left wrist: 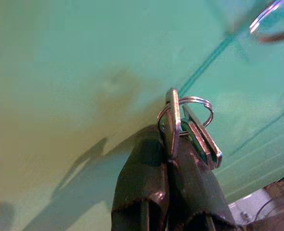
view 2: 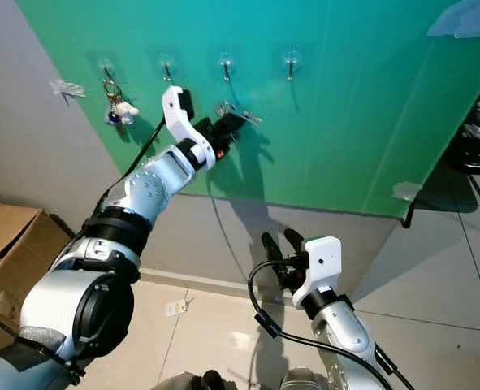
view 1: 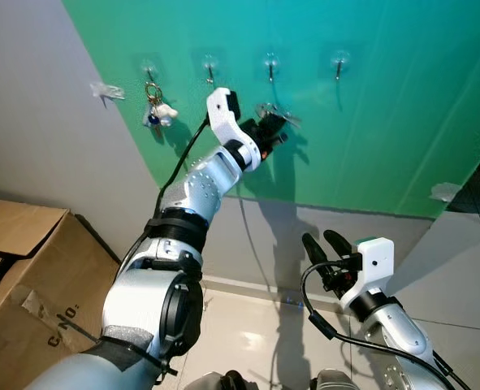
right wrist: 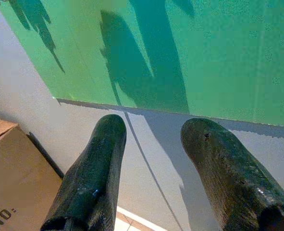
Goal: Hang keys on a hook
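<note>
A green board (view 1: 369,122) on the wall carries a row of small metal hooks. My left gripper (view 1: 272,126) is raised to it, shut on a bunch of silver keys (view 1: 265,109) on a ring (left wrist: 194,113), just below the third hook from the left (view 1: 270,67). In the left wrist view the keys (left wrist: 180,127) stick up from between the black fingers (left wrist: 146,183), close to the green surface. The leftmost hook (view 1: 150,71) holds another key bunch with a small white charm (view 1: 160,112). My right gripper (view 1: 327,248) hangs low, open and empty.
Three hooks, the second (view 1: 209,69), the third and the fourth (view 1: 338,65), are bare. A cardboard box (view 1: 20,268) stands on the floor at the left. Pale floor tiles (view 1: 256,333) lie below the grey wall. A dark object (view 2: 479,138) stands at the right edge.
</note>
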Controlling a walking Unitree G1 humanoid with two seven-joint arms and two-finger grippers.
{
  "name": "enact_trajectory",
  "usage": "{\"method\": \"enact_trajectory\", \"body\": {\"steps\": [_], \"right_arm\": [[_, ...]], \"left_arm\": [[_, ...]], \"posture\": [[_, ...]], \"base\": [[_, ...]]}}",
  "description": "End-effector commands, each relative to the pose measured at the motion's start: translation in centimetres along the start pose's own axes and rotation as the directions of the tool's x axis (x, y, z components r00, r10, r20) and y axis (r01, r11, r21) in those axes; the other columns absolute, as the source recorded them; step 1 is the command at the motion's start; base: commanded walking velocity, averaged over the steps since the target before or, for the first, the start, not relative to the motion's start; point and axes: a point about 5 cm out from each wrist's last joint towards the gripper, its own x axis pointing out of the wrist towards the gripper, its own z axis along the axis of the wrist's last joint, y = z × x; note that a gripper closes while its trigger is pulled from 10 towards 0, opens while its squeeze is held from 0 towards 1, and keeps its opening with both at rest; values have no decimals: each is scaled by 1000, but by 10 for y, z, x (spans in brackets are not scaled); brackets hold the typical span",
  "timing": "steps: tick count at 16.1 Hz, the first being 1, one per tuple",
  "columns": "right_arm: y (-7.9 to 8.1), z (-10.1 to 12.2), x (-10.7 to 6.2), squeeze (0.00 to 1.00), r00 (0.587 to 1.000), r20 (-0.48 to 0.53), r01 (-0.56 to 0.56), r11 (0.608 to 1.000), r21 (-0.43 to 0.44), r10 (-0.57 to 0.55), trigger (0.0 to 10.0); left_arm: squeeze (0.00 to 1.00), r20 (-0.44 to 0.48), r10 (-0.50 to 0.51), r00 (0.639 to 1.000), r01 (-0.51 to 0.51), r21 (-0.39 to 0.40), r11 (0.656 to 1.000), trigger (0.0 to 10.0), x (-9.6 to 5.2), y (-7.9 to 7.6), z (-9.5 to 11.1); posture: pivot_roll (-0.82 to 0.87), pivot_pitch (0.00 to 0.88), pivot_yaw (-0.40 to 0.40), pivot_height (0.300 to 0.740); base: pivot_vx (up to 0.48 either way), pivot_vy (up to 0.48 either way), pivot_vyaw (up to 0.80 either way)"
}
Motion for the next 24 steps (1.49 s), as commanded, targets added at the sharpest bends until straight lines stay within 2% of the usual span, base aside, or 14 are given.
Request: {"method": "enact_trajectory", "body": {"steps": [1,4,8,13,17,24], "right_arm": [[4,0,2,0,1000,-8,-24,1000,3,24,10000],[6,1,3,0,1000,-7,-26,1000,4,26,10000],[6,1,2,0,1000,-9,-26,1000,6,27,10000],[5,-1,1,0,1000,-15,-23,1000,11,23,10000],[5,-3,1,0,999,-21,-24,1000,13,24,10000],[4,-3,2,0,999,-20,-25,1000,12,25,10000]], "left_arm": [[0,86,-64,994,60,44,997,10000,2,-15,28],[0,57,-126,990,120,93,988,10000,4,-27,25],[0,31,-157,987,151,140,979,10000,6,-37,23],[0,1,-177,984,175,161,971,10000,2,-40,14],[0,-39,-148,988,152,160,975,10000,-6,-33,-6],[0,-62,-182,981,191,212,958,10000,-4,-46,-8]], "posture": [[-267,21,167,740],[-265,24,166,740],[-267,29,169,740],[-266,35,172,740],[-261,41,171,740],[-265,40,170,740]], "base": [[0,0,0],[0,0,0],[0,0,0],[0,0,0],[0,0,0],[0,0,0]]}}
